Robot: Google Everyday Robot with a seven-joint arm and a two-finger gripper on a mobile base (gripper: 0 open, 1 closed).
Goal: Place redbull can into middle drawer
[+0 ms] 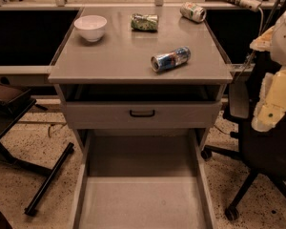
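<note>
The redbull can (170, 59) lies on its side on the grey cabinet top (119, 56), toward the front right, one silver end facing the front left. The middle drawer (142, 202) is pulled far out below, and its flat grey floor is bare. My arm shows as white and cream segments at the right edge. My gripper (265, 120) hangs at its lower end, to the right of the cabinet, above the level of the top and well apart from the can. It holds nothing that I can see.
A white bowl (90, 26), a green foil packet (144, 22) and a green and white can (193, 11) sit toward the back of the top. A drawer front with a black handle (142, 113) is above the open drawer. A black office chair (262, 156) stands right, and a dark stand (19, 123) left.
</note>
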